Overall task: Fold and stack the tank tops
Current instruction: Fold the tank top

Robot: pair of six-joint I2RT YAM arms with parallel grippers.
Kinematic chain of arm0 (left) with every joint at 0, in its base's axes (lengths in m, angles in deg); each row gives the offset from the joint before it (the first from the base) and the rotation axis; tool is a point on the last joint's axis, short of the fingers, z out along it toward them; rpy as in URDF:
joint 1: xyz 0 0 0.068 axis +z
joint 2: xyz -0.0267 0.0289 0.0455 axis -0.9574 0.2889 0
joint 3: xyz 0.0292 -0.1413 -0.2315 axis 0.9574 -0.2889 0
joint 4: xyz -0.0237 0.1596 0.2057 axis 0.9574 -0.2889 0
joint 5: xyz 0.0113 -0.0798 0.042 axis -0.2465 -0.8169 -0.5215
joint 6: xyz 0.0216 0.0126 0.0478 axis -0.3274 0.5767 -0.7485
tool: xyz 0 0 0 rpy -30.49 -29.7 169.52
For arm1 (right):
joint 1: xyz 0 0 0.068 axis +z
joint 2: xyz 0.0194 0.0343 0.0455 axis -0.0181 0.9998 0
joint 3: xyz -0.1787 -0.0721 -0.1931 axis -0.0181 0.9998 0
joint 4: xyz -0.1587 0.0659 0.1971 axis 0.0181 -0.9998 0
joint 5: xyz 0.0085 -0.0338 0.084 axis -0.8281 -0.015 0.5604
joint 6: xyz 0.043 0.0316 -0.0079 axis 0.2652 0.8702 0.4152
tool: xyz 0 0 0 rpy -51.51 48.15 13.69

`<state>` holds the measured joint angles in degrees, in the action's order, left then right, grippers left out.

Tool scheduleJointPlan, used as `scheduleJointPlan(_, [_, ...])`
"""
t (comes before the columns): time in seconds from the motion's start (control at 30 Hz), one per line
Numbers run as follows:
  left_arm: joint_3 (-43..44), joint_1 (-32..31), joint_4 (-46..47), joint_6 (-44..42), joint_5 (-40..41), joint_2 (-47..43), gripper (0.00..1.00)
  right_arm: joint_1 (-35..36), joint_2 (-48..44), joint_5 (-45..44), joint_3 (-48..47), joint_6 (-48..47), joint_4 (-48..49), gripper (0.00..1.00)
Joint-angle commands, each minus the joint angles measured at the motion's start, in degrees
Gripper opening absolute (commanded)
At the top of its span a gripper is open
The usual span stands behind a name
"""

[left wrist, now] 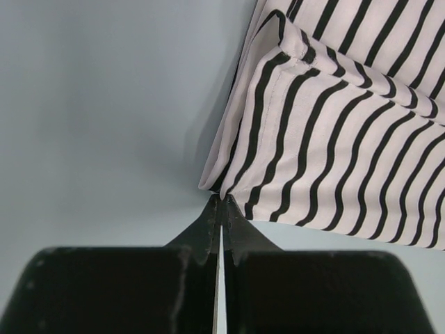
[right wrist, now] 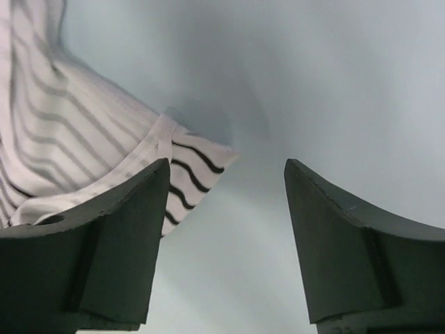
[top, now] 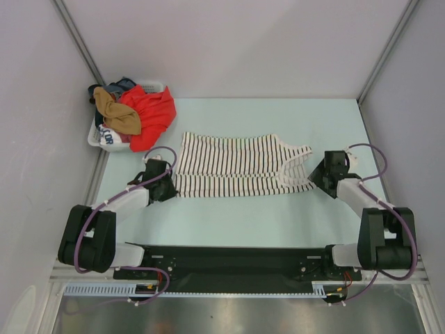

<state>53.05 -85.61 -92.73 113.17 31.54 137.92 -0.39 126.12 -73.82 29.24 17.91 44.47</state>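
Left gripper (left wrist: 221, 203) fingertips are being pressed together on the near hem corner of the striped tank top (left wrist: 334, 139), and that corner is being drawn up into a small peak at the tips. The right gripper (right wrist: 226, 167) is being held with its jaws wide apart; the end of a shoulder strap is lying just beside one finger (right wrist: 118, 229), partly hidden behind it, and is not being clamped.

The striped tank top (top: 236, 167) is being shown spread lengthwise across the middle of the table (top: 243, 223), hem toward the left gripper (top: 165, 186) and straps toward the right gripper (top: 321, 174). Near the pinched corner a second layer of cloth is being seen lying over the first.

At the far left corner of the table a white laundry basket (top: 93, 137) is being filled to overflowing by a heap of clothes. A tan-brown top (top: 118, 115) is being draped bunched over the heap, so its cut cannot be told. Beside it a red garment (top: 151, 111) is spilling over the basket's right rim toward the table. A dark blue garment (top: 122, 85) is being glimpsed at the back, and a white printed cloth (top: 108, 138) is being pressed against the near wall.
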Motion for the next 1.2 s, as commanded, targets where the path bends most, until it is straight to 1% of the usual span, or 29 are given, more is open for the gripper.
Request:
scheduleJointPlan(0.0, [0.03, 0.36, 0.23, -1.28, 0.4, -1.41, 0.0, 0.84, -5.8, 1.51, 1.78, -0.05, -0.2, 0.73])
scheduleJointPlan(0.07, [0.12, 0.36, 0.15, -1.28, 0.4, -1.41, 0.0, 3.3, -9.05, 2.48, 3.27, 0.39, -0.2, 0.73])
scheduleJointPlan(0.13, [-0.06, 0.36, 0.23, -1.55, 0.31, -1.76, 0.02, 4.8, -10.73, 5.82, 4.07, 0.65, 0.77, 0.73])
scheduleJointPlan(0.23, [-0.23, 0.36, -0.03, -1.64, 0.75, -2.81, 0.02, 6.12, -12.23, 7.93, 4.68, 1.8, 0.94, 0.7])
scheduleJointPlan(0.37, [-0.23, 0.36, -0.21, -1.64, 0.58, -3.08, 0.03, 6.12, -10.47, 6.37, 4.25, 2.68, 1.03, 0.62])
scheduleJointPlan(0.47, [-0.32, 0.36, -0.03, -1.55, 0.49, -2.9, 0.03, 5.68, -7.93, 4.08, 3.63, 3.29, 0.86, 0.61])
scheduleJointPlan(0.67, [-0.32, 0.36, 0.32, -1.55, 0.4, -1.94, 0.02, 4.37, -1.51, 3.02, 2.58, 4.35, 3.05, 0.6])
scheduleJointPlan(0.73, [-0.32, 0.36, 0.41, -1.64, 0.22, -1.67, 0.02, 3.93, 1.21, 2.4, 2.22, 4.96, 3.84, 0.57])
scheduleJointPlan(0.8, [-0.32, 0.36, 0.49, -1.72, 0.31, -1.67, 0.03, 3.23, 2.79, 2.4, 1.87, 5.4, 4.72, 0.51])
scheduleJointPlan(0.83, [-0.41, 0.36, 0.5, -1.72, 0.31, -1.93, 0.04, 2.44, 4.02, 2.66, 1.87, 5.49, 4.81, 0.28])
scheduleJointPlan(0.87, [-0.5, 0.36, 0.41, -1.72, 0.57, -1.93, 0.03, 1.04, 4.38, 3.27, 1.87, 5.49, 4.81, 0.17])
scheduleJointPlan(0.9, [-0.58, 0.36, 0.41, -1.64, 0.4, -2.28, 0.03, 0.24, 4.56, 3.45, 1.96, 5.58, 4.64, 0.0])
scheduleJointPlan(0.97, [-1.29, 0.36, 0.84, -0.85, -0.12, -2.63, 0.03, -1.86, 3.77, 4.06, 3.01, 5.84, 4.2, 0.0])
scheduleJointPlan(1.1, [-4.09, 0.19, 3.22, 2.05, -5.21, -4.04, 0.0, -3.1, -0.53, 3.19, 4.59, 7.16, 1.75, 0.0])
scheduleJointPlan(1.17, [-6.03, -0.07, 3.57, 3.98, -5.4, -5.27, 0.0, -3.19, -2.46, 1.88, 4.51, 7.68, -0.27, 0.0])
